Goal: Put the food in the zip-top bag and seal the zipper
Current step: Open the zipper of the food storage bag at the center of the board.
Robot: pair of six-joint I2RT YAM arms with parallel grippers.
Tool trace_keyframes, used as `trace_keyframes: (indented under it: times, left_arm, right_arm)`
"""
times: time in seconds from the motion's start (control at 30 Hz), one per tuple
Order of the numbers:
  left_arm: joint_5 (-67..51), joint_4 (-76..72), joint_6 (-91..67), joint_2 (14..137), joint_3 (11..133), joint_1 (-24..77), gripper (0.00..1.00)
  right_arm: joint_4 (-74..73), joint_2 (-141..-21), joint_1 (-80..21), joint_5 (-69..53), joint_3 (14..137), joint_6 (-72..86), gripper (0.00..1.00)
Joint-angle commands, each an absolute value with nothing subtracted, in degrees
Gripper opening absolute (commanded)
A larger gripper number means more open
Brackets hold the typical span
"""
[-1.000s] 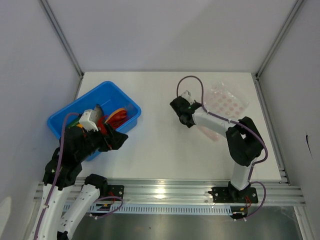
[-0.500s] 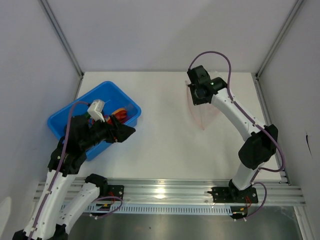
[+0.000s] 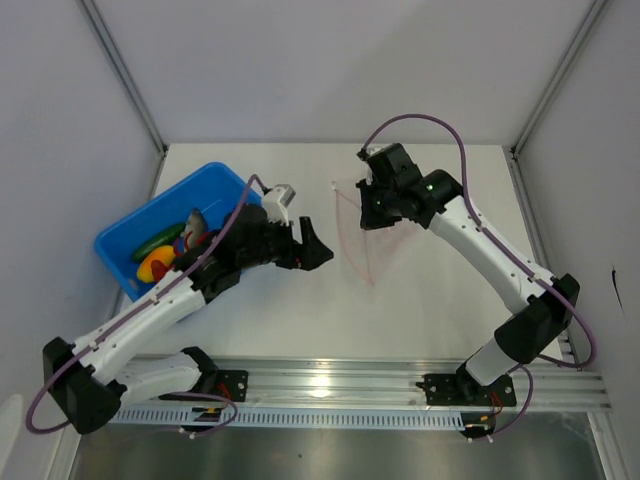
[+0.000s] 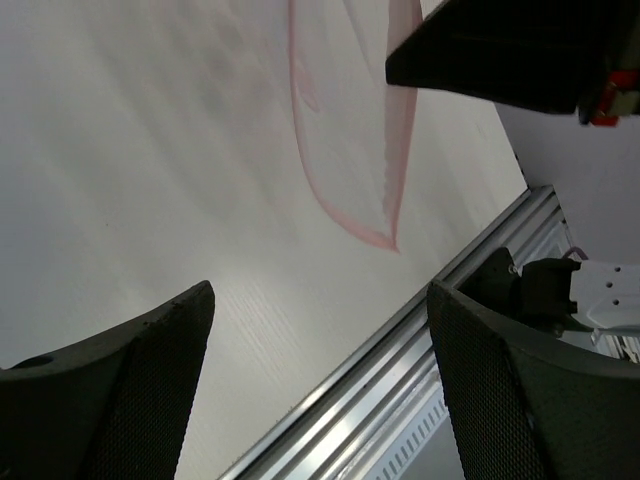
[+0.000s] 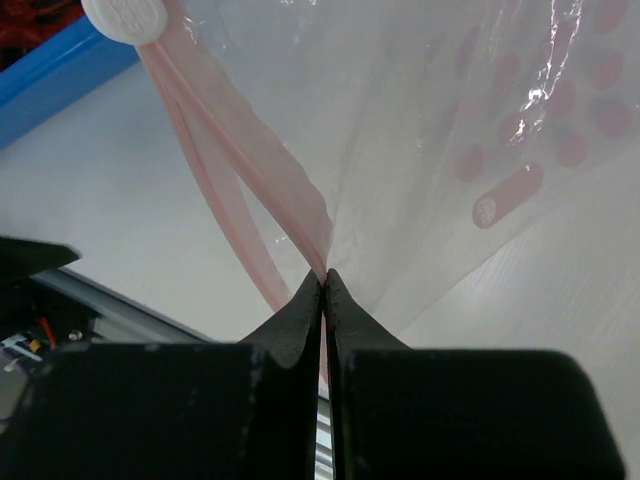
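pink zipper (image 5: 262,190) strip is what my right gripper (image 5: 323,278) has. its fingers are pressed fully together, pinching the strip partway along one lip. the zip-top bag (image 5: 470,140) fans out past the tips, and a white round tab (image 5: 125,15) sits at the strip's far end. from the top cam the bag (image 3: 355,235) hangs below those fingers; can't tell if its low corner touches the table (image 3: 300,310).

left gripper (image 4: 320,292) has its jaws spread wide w/ nothing between them. the bag mouth (image 4: 345,150) is ahead of its tips, near but apart. the food (image 3: 165,255) is well behind that gripper, in the blue bin (image 3: 215,175), none bagged yet.

handling, imo: the film is thin, light, floppy and slick, so the mouth won't stay open by itself. the strip is the stiffest part, so i'd grab there, left fingers on the lip opposite my right pinch. the toys look small and light; i'd take the long ones across the middle.
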State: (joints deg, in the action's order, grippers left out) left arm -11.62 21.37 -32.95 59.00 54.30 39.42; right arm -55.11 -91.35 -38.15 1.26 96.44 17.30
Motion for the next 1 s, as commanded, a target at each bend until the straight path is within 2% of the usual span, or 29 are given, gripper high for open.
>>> trace_keyframes:
  times: [0.0, 0.23, 0.33, 0.43, 0.47, 0.5, 0.53, 0.57, 0.63, 0.67, 0.73, 0.9, 0.97]
  left_arm:
    - [-4.8, 15.3, -32.5, 63.4, 59.1, 42.3, 0.88]
    - [-3.7, 12.8, -33.1, 74.2, 63.2, 43.3, 0.88]
    - [-3.0, 14.4, -32.9, 78.5, 66.0, 43.5, 0.82]
    - [-3.3, 14.3, -32.9, 80.9, 67.1, 43.5, 0.63]
    - [-3.4, 13.8, -32.8, 81.1, 67.2, 43.5, 0.48]
    - [-3.7, 13.8, -32.9, 81.6, 67.7, 43.5, 0.37]
    - [-4.4, 14.6, -33.0, 82.0, 69.2, 43.5, 0.08]
    - [-4.4, 14.6, -33.2, 82.0, 69.2, 43.5, 0.01]
    - [-5.1, 15.1, -33.9, 81.7, 70.2, 43.8, 0.01]
    - [-5.1, 15.2, -34.7, 81.4, 70.5, 43.9, 0.01]
    - [-4.8, 16.1, -35.9, 80.8, 71.7, 44.5, 0.0]
    - [-4.6, 17.7, -39.5, 80.1, 74.1, 46.1, 0.01]
    - [-4.6, 17.7, -40.4, 79.7, 74.3, 46.8, 0.01]
  right_arm:
    - [-54.0, -87.8, -38.3, -3.5, 95.4, 19.9, 0.0]
    - [-53.3, -84.8, -38.4, -5.2, 93.3, 21.4, 0.0]
    - [-53.3, -83.8, -38.4, -4.5, 92.6, 21.9, 0.0]
    - [-52.9, -82.7, -38.5, -3.5, 92.1, 22.4, 0.0]
    - [-52.6, -82.4, -38.4, -3.0, 91.8, 22.5, 0.0]
    - [-52.5, -82.1, -38.5, -2.6, 91.5, 22.9, 0.0]
    - [-52.6, -82.3, -38.6, -0.5, 91.0, 23.7, 0.0]
    - [-52.6, -82.3, -38.7, -0.4, 91.0, 23.7, 0.0]
    - [-52.9, -82.7, -39.4, 3.4, 90.4, 24.3, 0.07]
    - [-52.9, -82.9, -40.1, 4.6, 90.1, 24.4, 0.17]
    - [-52.7, -83.6, -40.8, 7.8, 89.4, 25.2, 0.2]
    - [-52.8, -85.5, -43.3, 13.9, 88.9, 27.2, 0.41]
    - [-52.5, -86.0, -43.9, 16.9, 88.6, 27.9, 0.46]
